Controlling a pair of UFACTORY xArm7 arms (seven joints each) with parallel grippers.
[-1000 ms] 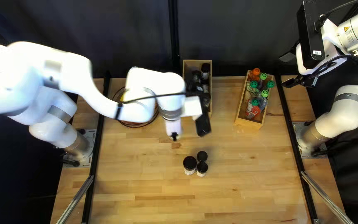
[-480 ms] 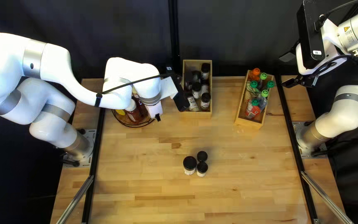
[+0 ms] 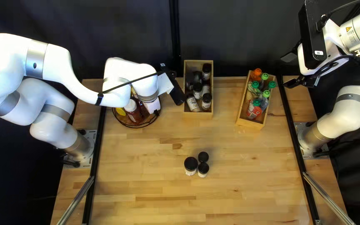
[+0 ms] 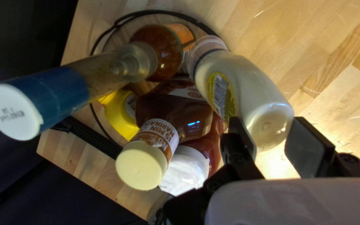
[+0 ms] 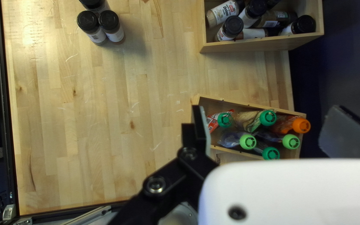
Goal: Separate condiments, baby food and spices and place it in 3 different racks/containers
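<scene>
Nearest, at the lower centre of the top left view, three dark-lidded jars (image 3: 191,163) are standing close together on the wooden table (image 3: 230,200). Farther back, at the left of centre, a round wire basket (image 3: 134,126) is holding the sauce bottles (image 4: 171,104), a yellow bottle (image 4: 122,114) and a pale bottle (image 4: 251,91). Over it the left gripper (image 3: 158,111) is hovering, fingers apart, the pale bottle's base showing between them in its wrist view. At the right of centre, a slanting wooden box (image 3: 248,123) is holding food pouches (image 3: 254,109) with green and orange caps. At the upper centre, another wooden box (image 3: 198,115) is holding spice jars (image 3: 197,89), some upright, some leaning. At the upper right, the right gripper (image 3: 300,83) is hanging beyond the pouches, its fingers standing wide apart. Farthest, a dark curtain (image 3: 230,33) is hanging along the top.
</scene>
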